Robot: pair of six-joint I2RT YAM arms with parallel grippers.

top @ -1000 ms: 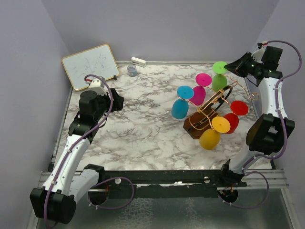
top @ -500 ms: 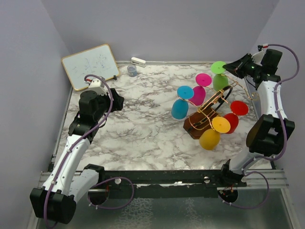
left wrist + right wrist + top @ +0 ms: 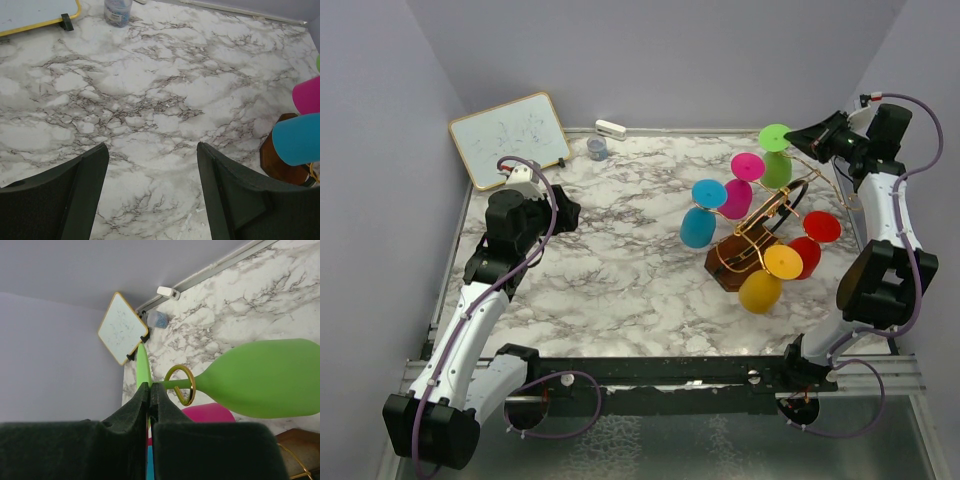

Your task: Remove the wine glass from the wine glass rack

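Since a second ago the right gripper (image 3: pixel 794 134) has carried the green wine glass (image 3: pixel 778 170) a little to the left. Its left neighbour has kept its place: that arm is folded over the left part of the marble table (image 3: pixel 620 270). The left gripper (image 3: pixel 152 150) hangs above bare marble with its fingers wide apart, holding nothing and touching nothing.

On the right part of the table stands the wine glass rack (image 3: pixel 740 258), a dark brown block with gold wire arms. Nearest on it hangs a yellow glass (image 3: pixel 761 290), then a red glass (image 3: pixel 808 252), a blue glass (image 3: pixel 698 227) and a pink glass (image 3: pixel 738 195). The green wine glass is at the far end of the rack.

The right arm reaches high over the far right corner, with the wrist turned to the left. Its fingers (image 3: pixel 135 410) are pressed together on the thin green stem, just beside the foot. In the right wrist view the stem passes through a gold spiral hook (image 3: pixel 181 385) of the rack. Farther back there are a whiteboard (image 3: pixel 510 138) and a small jar (image 3: pixel 597 148).
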